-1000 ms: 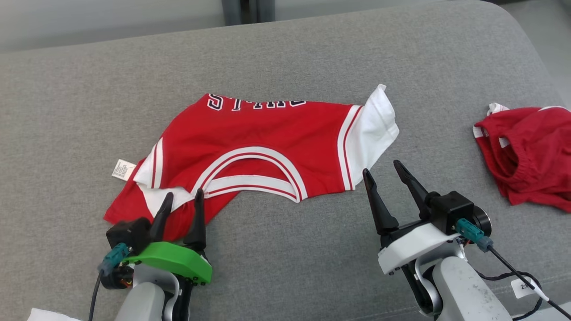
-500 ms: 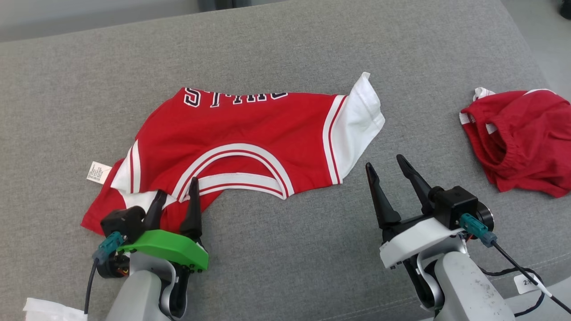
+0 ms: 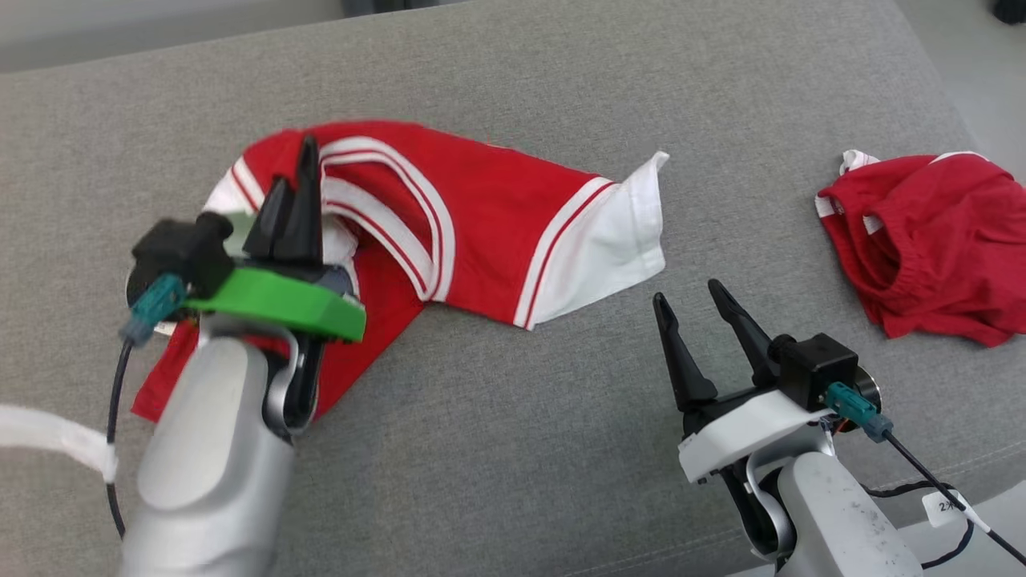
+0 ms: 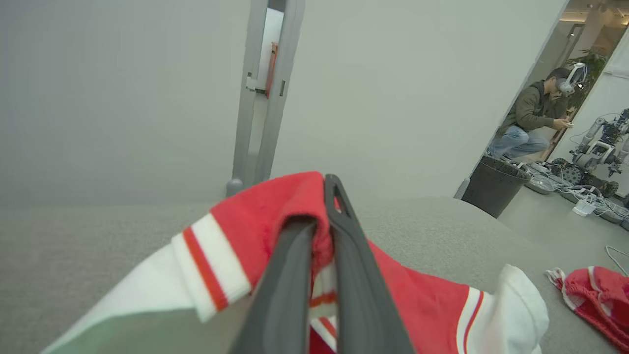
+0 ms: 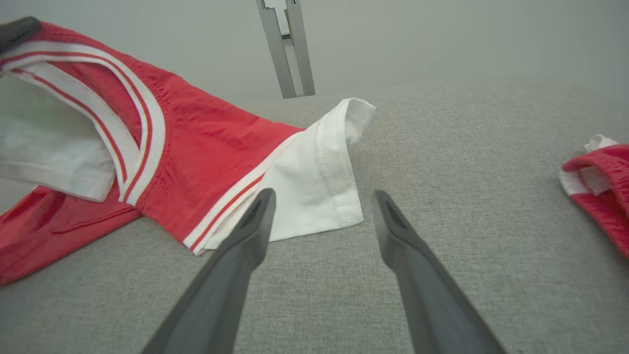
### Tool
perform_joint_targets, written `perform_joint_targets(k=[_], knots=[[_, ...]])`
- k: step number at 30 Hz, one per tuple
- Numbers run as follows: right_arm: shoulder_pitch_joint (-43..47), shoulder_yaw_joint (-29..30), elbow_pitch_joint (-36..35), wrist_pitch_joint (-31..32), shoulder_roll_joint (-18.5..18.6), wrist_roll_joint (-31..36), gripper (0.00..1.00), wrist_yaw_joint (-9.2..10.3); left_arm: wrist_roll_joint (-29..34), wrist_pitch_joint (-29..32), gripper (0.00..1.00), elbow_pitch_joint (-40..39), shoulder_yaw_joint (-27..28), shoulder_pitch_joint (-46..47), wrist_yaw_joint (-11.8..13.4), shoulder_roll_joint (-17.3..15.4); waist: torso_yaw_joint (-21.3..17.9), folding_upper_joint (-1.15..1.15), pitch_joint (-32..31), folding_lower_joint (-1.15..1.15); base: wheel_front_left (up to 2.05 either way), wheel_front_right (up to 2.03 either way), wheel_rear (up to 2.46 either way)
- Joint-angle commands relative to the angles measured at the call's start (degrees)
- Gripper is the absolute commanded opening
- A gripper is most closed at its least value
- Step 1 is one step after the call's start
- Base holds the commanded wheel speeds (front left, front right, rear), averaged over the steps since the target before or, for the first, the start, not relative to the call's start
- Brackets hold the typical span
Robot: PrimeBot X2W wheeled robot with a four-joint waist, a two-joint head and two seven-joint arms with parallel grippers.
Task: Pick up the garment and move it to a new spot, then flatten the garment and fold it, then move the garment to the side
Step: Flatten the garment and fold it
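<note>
1 red jersey [image 3: 497,216], 1 crumpled red garment [image 3: 930,240], 2 grippers [image 3: 296,172] [image 3: 686,292], 1 person [image 4: 530,118]

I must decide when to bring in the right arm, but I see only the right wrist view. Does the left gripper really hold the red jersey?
Observer: Yes. The left wrist view shows the left gripper shut on a fold of the red jersey.
Operator: Do my right fingers touch the white sleeve?
Observer: No. From the head view the right gripper is open and apart from the white sleeve, with bare grey cushion between them.
Operator: Is anybody close?
Observer: Far off, yes: the left wrist view shows a person beyond a dark bin.
</note>
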State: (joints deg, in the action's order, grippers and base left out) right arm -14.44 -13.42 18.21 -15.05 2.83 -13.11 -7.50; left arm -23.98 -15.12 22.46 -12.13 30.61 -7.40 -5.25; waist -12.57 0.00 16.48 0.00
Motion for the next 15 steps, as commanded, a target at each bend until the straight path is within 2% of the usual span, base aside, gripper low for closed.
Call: perform_joint_targets(k=[1, 8, 13, 15], knots=[[-0.85, -0.06, 0.08, -0.15, 0.15, -0.58, 1.0, 0.03, 0.11, 0.02, 0.0, 0.66, -1.68, 2.75, -0.16, -1.4, -0.61, 0.0, 0.25, 0.0, 0.0, 0.0, 0.0], [-1.87, -2.26, -0.53, -0.15, 0.14, -3.78, 1.0, 0.03, -2.27, 5.77, 0.0, 8.85, -9.47, 21.25, -0.09, -10.27, -4.7, 0.0, 2.65, 0.0, 0.0, 0.0, 0.0], [-2.63, -4.37, -1.08, -0.15, 0.12, -6.28, 1.0, 0.03, -3.41, 9.31, 0.0, 15.06, -13.99, 29.45, -0.06, -15.71, -8.33, 0.0, 5.48, 0.0, 0.0, 0.0, 0.0], [-2.73, -4.87, -1.25, -0.15, 0.1, -7.08, 1.0, 0.03, -4.61, 10.13, 0.52, 17.43, -14.86, 31.69, -0.06, -17.8, -9.41, 0.0, 6.61, 0.0, 0.0, 0.0, 0.0]])
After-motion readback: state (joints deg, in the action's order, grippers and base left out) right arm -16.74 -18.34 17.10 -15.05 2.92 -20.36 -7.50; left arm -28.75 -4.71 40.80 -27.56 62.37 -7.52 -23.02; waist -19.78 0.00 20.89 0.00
